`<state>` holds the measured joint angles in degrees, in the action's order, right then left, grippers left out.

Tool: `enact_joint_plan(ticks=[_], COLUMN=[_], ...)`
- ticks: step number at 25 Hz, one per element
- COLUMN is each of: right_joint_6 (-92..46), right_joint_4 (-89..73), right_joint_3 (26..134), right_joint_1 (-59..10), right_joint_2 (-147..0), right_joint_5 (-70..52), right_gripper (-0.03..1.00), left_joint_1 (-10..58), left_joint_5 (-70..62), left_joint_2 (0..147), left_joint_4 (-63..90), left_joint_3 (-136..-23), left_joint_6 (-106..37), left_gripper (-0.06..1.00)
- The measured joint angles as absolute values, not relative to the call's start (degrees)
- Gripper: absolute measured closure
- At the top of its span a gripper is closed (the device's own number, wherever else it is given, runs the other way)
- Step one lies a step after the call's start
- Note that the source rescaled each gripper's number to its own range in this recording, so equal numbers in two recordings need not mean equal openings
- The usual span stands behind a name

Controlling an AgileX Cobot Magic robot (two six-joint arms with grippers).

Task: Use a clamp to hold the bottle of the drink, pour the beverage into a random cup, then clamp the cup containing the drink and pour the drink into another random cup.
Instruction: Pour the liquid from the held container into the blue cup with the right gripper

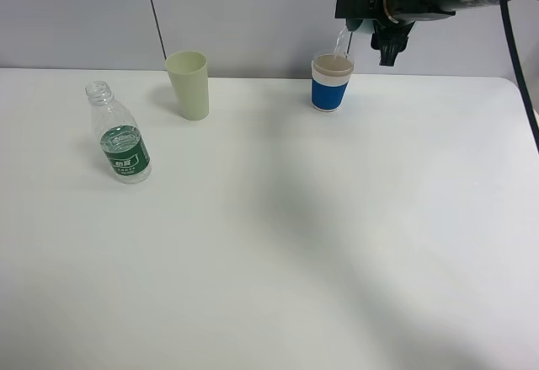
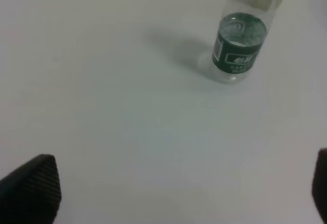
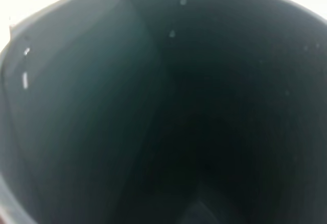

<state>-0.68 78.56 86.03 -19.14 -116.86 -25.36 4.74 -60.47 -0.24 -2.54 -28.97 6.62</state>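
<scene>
My right gripper (image 1: 381,26) hangs at the back right, shut on a dark green cup (image 1: 354,25) that is tipped over a blue-sleeved paper cup (image 1: 330,83). A thin stream of drink (image 1: 339,43) falls into the blue cup. The right wrist view is filled by the dark cup's inside (image 3: 179,112), with a few droplets on its wall. An uncapped clear bottle (image 1: 120,138) with a green label stands at the left, also seen in the left wrist view (image 2: 240,43). My left gripper (image 2: 176,193) is open over bare table, well short of the bottle, holding nothing.
A pale green cup (image 1: 189,83) stands upright at the back, between the bottle and the blue cup. The white table (image 1: 295,243) ends at a grey wall behind the cups. A black cable (image 1: 518,58) hangs down at the right edge.
</scene>
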Motion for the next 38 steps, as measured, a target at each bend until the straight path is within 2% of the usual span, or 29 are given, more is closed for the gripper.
enact_joint_plan(ticks=[38], right_joint_6=[-10.45], right_joint_4=[84.24], right_joint_3=[86.09], right_joint_1=[-19.14], right_joint_2=[-116.86], right_joint_5=[-25.36], right_gripper=[0.97], left_joint_1=[4.74], left_joint_5=[-60.47], left_joint_2=[-0.24], left_joint_4=[-2.54], left_joint_3=[-28.97], left_joint_6=[6.62], left_gripper=[-0.05])
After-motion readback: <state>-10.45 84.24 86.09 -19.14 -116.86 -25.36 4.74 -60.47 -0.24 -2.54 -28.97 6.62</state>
